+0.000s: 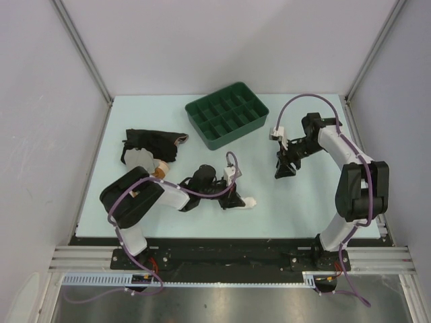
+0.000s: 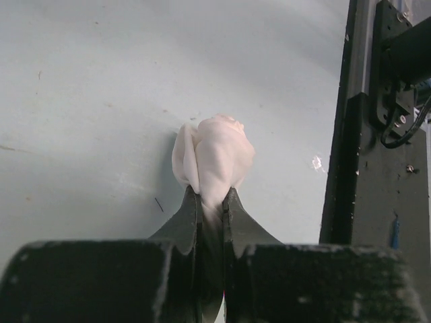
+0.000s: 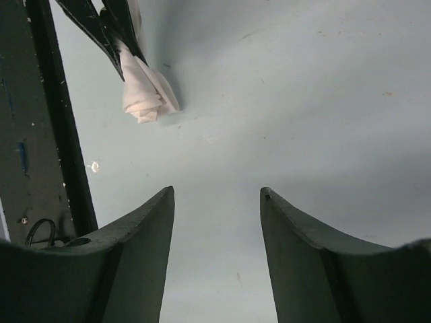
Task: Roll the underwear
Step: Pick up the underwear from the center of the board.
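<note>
Now: underwear (image 1: 248,202) bunched into tight white roll, near front edge of worktop, about mid-width. Left gripper (image 1: 239,200) fingers clamped tight on one end of roll. Right gripper (image 1: 283,173) fingers spread wide apart, holding nothing, right of centre. Green tray (image 1: 227,116) by far edge; black garment (image 1: 151,142) toward left edge.
</note>
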